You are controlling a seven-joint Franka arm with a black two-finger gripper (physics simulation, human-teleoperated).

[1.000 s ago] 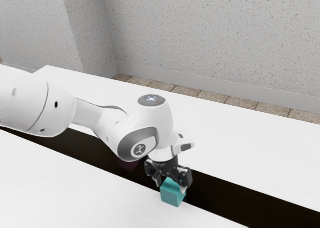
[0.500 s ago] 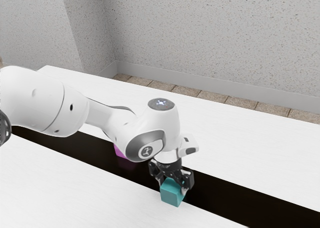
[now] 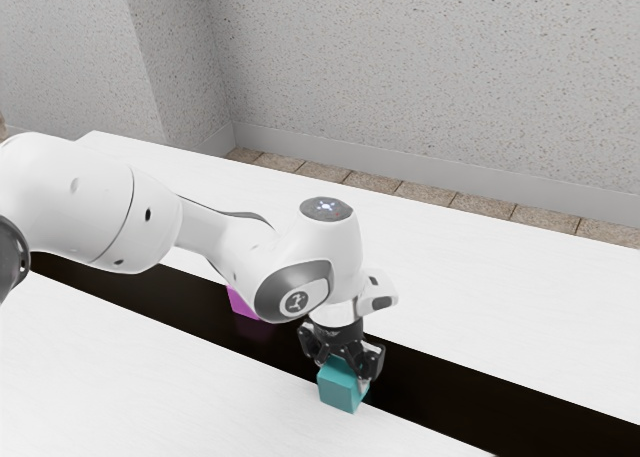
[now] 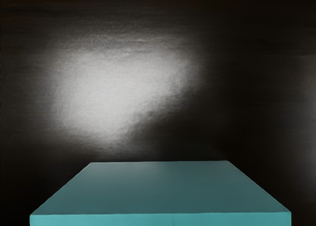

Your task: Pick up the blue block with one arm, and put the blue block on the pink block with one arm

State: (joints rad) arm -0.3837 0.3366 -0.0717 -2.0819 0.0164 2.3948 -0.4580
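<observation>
The blue block (image 3: pixel 339 391) is a teal cube resting on the dark strip of the table, near the front white panel. My gripper (image 3: pixel 345 368) is down over it, with the black fingers pressed against its two sides, shut on it. In the wrist view the blue block (image 4: pixel 160 194) lies directly under my hand, its flat top showing. The pink block (image 3: pixel 243 305) sits on the dark strip toward the exterior view's left of the blue block, largely hidden behind my arm's white wrist link.
The dark strip (image 3: pixel 470 397) runs between a front white panel (image 3: pixel 130 377) and a rear white tabletop (image 3: pixel 480 257). A speckled wall and a tiled floor strip lie behind the table. My arm (image 3: pixel 120 217) reaches in from the exterior view's left.
My hand has come down over the blue block and the fingers have drawn in against its sides. The arm's elbow has swung slightly right, uncovering part of the pink block.
</observation>
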